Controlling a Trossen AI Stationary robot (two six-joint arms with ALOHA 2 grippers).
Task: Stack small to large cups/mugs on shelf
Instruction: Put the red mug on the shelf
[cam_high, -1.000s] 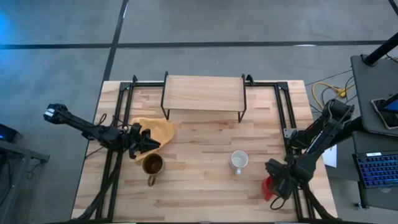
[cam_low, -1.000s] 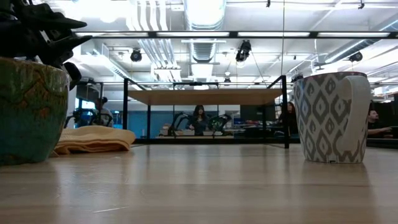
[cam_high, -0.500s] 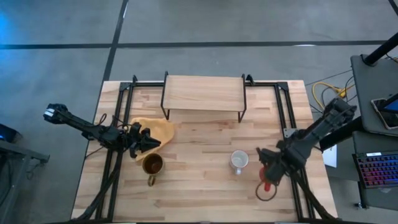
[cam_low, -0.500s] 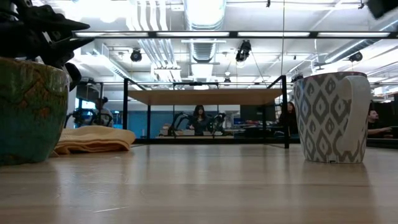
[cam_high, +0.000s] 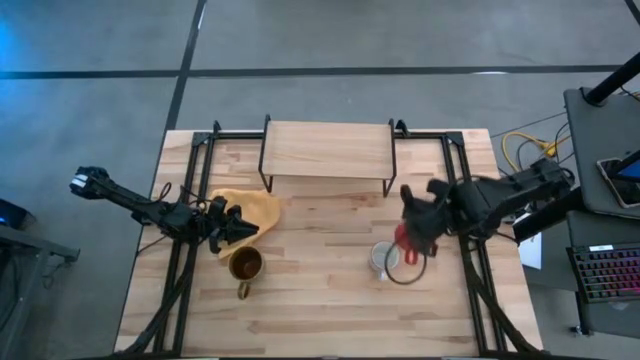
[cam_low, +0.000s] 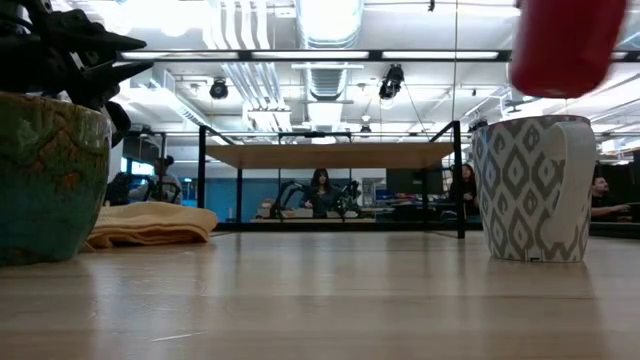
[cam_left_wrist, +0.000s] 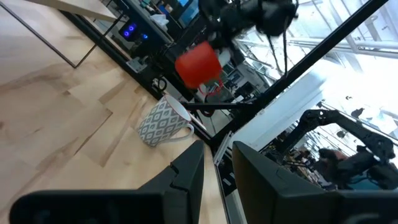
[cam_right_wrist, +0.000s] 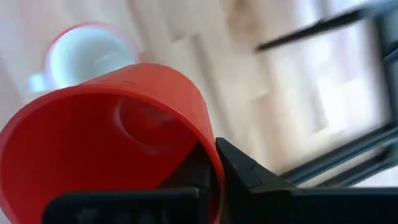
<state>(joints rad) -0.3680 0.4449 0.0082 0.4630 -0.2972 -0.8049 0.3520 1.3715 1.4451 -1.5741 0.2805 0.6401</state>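
My right gripper (cam_high: 412, 236) is shut on the bright red mug (cam_high: 404, 242), which hangs in the air just over the white patterned mug (cam_high: 381, 258). The low view shows the red mug (cam_low: 565, 45) above the white mug (cam_low: 535, 190), which stands on its base on the tabletop. The brown-olive mug (cam_high: 245, 265) stands on the table at the left. My left gripper (cam_high: 238, 230) hovers just beyond it, narrowly open and empty. The shelf (cam_high: 328, 148) stands on its black legs at the far middle. My right gripper pinches the red mug's wall at the rim (cam_right_wrist: 208, 146), one finger inside the mug and one finger (cam_right_wrist: 239, 168) outside. The mug is lifted clear of the table and tilted, its open end toward the wrist camera.
A yellow cloth (cam_high: 255, 208) lies crumpled at the left, between the left gripper and the shelf. Black metal rails (cam_high: 455, 175) run along the table's left and right sides. Bare wood lies between the two standing mugs.
My right gripper has carried the red mug from the table's near right corner toward the left and far edges, and up. The mug now hangs over the white mug and has come into the low view from above.
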